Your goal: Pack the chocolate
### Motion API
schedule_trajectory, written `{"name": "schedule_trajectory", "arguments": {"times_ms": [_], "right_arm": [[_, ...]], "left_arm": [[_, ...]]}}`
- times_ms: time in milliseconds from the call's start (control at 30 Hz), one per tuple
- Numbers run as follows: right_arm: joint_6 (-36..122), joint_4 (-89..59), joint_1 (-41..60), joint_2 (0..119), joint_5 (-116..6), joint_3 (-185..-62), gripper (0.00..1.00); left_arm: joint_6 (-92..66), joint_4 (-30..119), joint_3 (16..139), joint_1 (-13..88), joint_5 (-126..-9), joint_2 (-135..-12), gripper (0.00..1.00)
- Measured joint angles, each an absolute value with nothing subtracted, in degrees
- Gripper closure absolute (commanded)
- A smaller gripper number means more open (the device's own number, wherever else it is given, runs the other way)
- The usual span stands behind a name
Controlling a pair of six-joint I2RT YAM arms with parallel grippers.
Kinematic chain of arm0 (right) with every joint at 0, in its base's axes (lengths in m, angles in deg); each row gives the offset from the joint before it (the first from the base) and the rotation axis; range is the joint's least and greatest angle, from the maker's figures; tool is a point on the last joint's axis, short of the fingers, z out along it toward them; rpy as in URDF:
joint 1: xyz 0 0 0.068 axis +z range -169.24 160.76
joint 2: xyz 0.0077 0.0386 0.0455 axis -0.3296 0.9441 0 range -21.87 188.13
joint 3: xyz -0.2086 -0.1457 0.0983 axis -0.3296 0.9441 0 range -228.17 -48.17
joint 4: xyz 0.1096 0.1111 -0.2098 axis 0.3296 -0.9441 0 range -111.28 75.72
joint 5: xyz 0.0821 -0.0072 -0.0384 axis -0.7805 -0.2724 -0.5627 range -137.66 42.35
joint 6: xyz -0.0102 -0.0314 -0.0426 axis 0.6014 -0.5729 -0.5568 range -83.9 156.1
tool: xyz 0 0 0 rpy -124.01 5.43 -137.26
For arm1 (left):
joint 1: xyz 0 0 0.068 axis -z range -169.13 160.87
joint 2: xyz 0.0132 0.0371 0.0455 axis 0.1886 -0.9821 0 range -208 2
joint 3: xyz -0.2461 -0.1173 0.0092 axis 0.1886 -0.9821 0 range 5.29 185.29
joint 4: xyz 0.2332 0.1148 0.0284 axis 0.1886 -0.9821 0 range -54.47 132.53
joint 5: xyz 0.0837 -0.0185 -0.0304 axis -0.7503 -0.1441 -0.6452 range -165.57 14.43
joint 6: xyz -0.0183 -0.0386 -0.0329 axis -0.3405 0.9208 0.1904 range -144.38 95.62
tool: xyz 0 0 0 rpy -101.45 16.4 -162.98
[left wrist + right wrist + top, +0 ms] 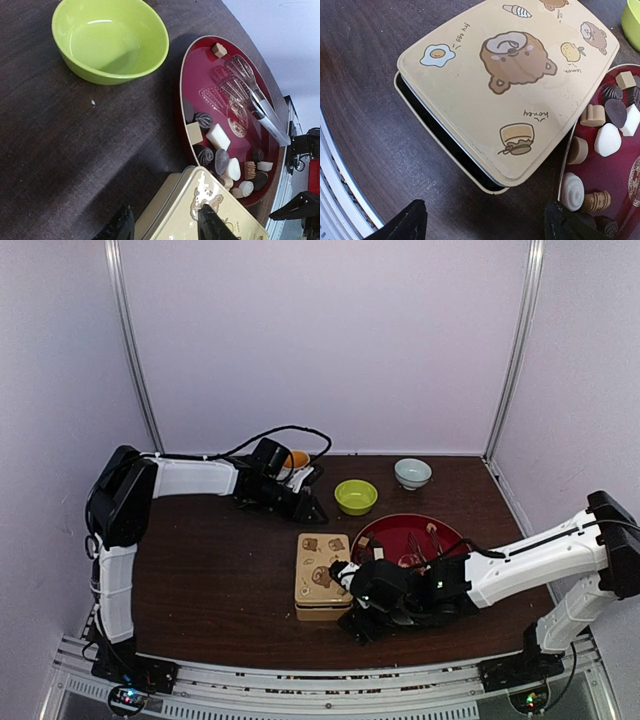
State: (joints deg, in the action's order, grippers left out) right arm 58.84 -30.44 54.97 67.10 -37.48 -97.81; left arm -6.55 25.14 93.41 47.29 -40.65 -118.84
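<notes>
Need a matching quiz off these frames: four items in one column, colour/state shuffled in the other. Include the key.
Column 1
1. green bowl
2. tin
3. tongs
4. chocolates

Column 2
A. silver, lying on the red plate
B. cream with a bear print, lid on but a gap along one edge
C. lime, empty
D. brown and white pieces, bunched at the plate's edge nearest the tin

Pairs: 1-C, 2-B, 3-A, 4-D
</notes>
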Motion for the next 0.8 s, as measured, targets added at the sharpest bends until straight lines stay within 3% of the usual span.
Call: {"name": "schedule_trajectory", "arguments": {"times_ms": [167, 367, 800], "right_arm": [[58.5, -29.5, 54.9, 69.2, -37.2, -98.3, 0.2], [58.4, -29.2, 53.5, 70.2, -37.1, -98.5, 0.2], [57.0, -27.0, 50.4, 70.9, -37.3, -98.5, 0.2]], "left_arm": [[-7.8, 24.2, 94.1, 47.3, -39.3, -120.8, 0.55], [-9.8, 22.3, 94.3, 47.3, -38.6, -122.3, 0.71], [-12.8, 21.7, 93.1, 47.2, -37.2, -122.4, 0.72]]}}
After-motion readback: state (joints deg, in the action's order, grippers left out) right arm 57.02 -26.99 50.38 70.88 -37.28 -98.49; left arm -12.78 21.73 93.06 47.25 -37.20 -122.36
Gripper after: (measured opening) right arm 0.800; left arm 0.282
